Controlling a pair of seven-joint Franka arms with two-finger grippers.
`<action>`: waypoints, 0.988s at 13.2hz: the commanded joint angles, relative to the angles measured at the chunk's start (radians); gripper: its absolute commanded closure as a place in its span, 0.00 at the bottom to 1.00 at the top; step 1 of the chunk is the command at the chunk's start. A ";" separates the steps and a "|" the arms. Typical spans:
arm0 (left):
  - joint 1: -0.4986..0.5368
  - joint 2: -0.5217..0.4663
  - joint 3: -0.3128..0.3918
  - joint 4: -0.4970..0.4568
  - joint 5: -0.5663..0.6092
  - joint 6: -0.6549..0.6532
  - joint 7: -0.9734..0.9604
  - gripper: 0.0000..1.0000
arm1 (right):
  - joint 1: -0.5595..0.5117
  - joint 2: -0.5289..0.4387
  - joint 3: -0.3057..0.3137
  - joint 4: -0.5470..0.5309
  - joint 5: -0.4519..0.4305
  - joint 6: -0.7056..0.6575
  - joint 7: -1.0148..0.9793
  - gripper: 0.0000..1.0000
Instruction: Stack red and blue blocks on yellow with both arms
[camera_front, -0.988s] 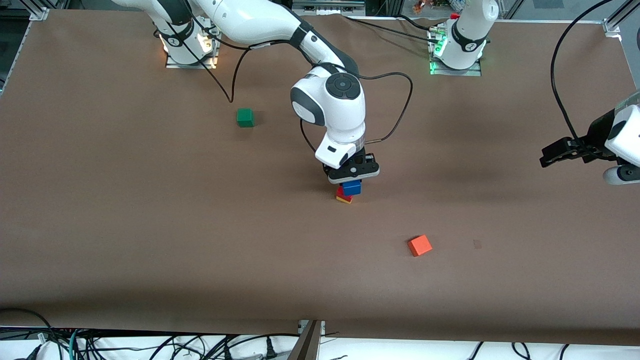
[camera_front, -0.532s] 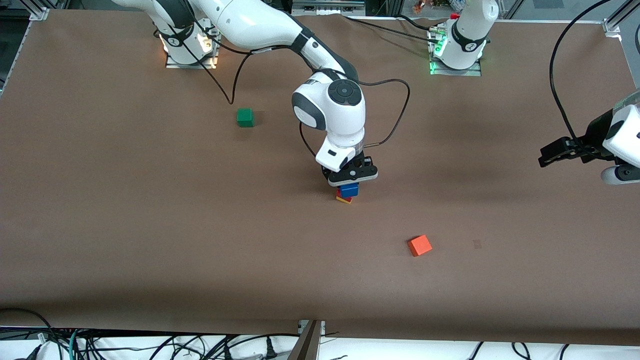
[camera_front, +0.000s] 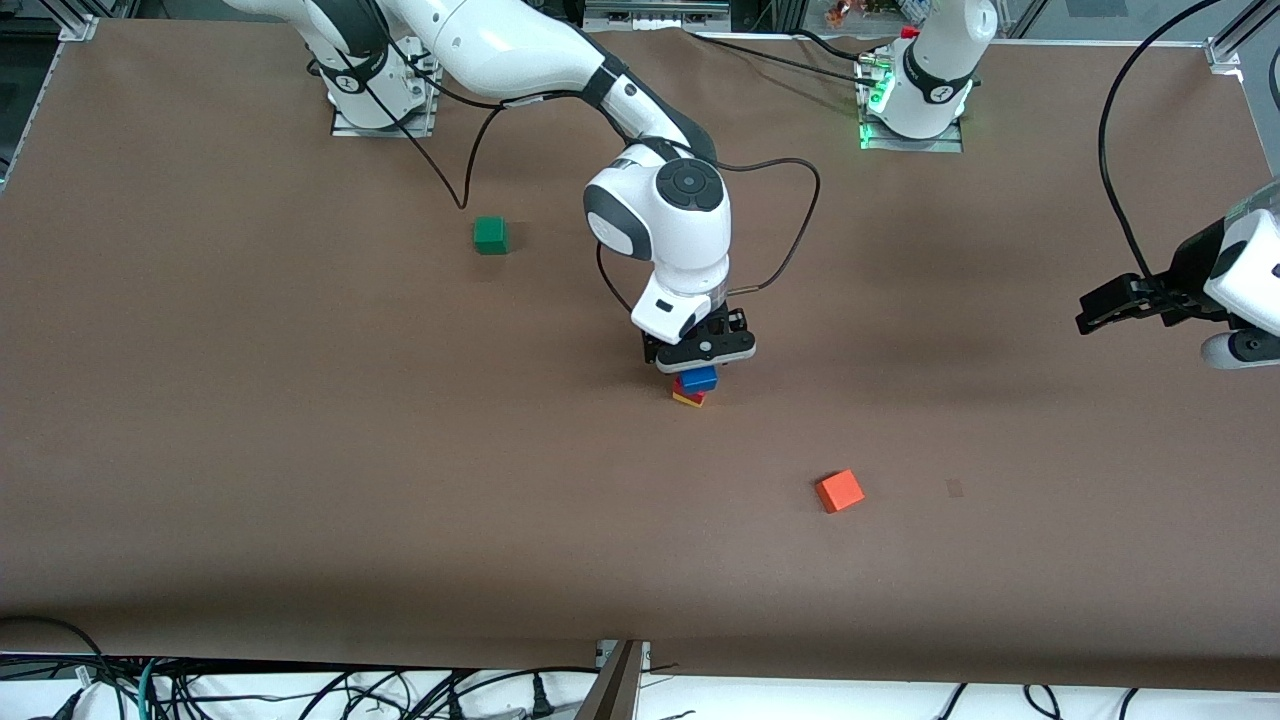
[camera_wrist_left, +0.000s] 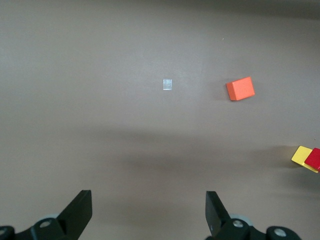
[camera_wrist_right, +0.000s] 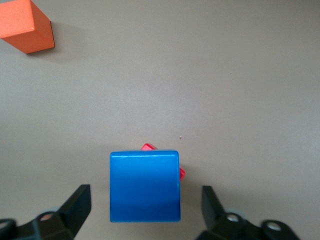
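Near the table's middle the blue block (camera_front: 699, 379) sits on the red block (camera_front: 683, 389), which sits on the yellow cube (camera_front: 688, 399). My right gripper (camera_front: 700, 352) is right above the stack, open, its fingers apart from the blue block's sides. In the right wrist view the blue block (camera_wrist_right: 144, 185) lies between the open fingers, with slivers of red (camera_wrist_right: 147, 147) showing past it. My left gripper (camera_front: 1100, 310) waits open and empty above the left arm's end of the table. The left wrist view shows the yellow cube (camera_wrist_left: 301, 155) and red block (camera_wrist_left: 314, 158) at its edge.
An orange cube (camera_front: 839, 491) lies nearer the front camera than the stack, toward the left arm's end; it also shows in the left wrist view (camera_wrist_left: 240, 89) and right wrist view (camera_wrist_right: 26, 27). A green cube (camera_front: 489, 235) lies toward the right arm's base.
My right gripper has lowered the blue block onto the red one and opened its fingers, letting it go. The left arm has barely moved.
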 joint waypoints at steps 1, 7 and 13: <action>-0.006 -0.001 0.003 0.004 0.006 0.005 0.019 0.00 | 0.005 -0.004 -0.011 0.034 -0.011 -0.064 -0.001 0.00; -0.007 -0.001 0.003 0.004 0.006 0.003 0.012 0.00 | -0.166 -0.229 -0.008 0.028 0.139 -0.315 -0.021 0.00; -0.009 0.001 0.001 0.010 0.016 0.003 0.016 0.00 | -0.483 -0.487 -0.011 -0.111 0.285 -0.611 -0.362 0.00</action>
